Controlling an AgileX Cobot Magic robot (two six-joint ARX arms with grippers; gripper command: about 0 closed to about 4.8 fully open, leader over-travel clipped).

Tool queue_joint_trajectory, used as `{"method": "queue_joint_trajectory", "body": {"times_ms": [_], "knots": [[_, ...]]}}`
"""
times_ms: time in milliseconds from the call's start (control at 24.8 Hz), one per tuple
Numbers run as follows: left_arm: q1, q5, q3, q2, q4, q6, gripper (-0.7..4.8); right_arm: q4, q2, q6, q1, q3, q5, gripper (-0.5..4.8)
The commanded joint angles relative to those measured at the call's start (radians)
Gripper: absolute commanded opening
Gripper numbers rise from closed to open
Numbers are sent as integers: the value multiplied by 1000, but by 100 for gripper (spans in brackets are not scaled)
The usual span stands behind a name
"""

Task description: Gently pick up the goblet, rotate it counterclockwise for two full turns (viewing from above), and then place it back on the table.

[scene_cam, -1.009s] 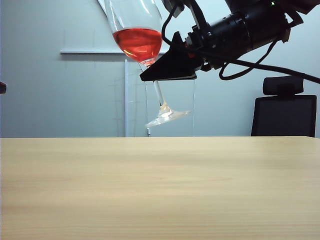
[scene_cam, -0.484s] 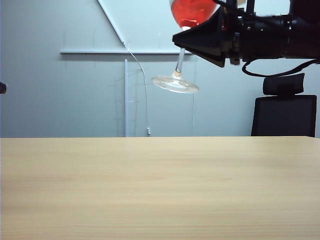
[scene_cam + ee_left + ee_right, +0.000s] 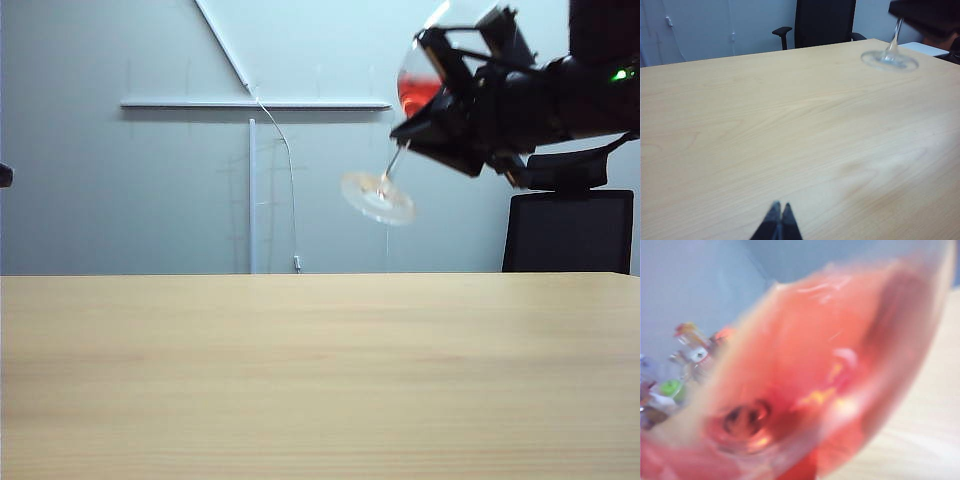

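The right tool is high above the worktop, on the right side, and it pinches the goblet at the top of its thin stem. The goblet is tilted, its round foot points down and to the left, well apart from the wood, and red liquid sits in the bowl. The left tool hangs low over the worktop, its tips pressed together, holding nothing.

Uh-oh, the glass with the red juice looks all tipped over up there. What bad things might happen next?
1. The goblet hangs tilted in the right gripper, so the red liquid might slosh over the rim.
2. The jaws pinch only the thin stem; a quick turn might let it slip or snap.
3. It is high above the table, so a drop would likely shatter it. The left gripper, shut, is far off.
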Motion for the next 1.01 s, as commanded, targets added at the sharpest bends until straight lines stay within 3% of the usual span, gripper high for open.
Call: {"method": "queue_joint_trajectory", "body": {"times_ms": [40, 161, 323, 565, 605, 807, 928, 1009], "knots": [[1, 0, 4, 2, 0, 0, -5, -82, -8, 2, 29, 11, 97, -6], [1, 0, 4, 2, 0, 0, -5, -258, -8, -13, 49, 46, 154, -6], [1, 0, 4, 2, 0, 0, -5, -399, -5, -134, 101, 120, 207, -6], [1, 0, 4, 2, 0, 0, -5, -628, 45, -318, 181, 280, 178, -6], [1, 0, 4, 2, 0, 0, -5, -657, 53, -393, 192, 307, 116, -6], [1, 0, 4, 2, 0, 0, -5, -658, 52, -537, 191, 320, -153, -6], [1, 0, 4, 2, 0, 0, -5, -650, 52, -621, 191, 320, -433, -6], [1, 0, 4, 2, 0, 0, -5, -649, 50, -632, 189, 318, -537, -6]]}}
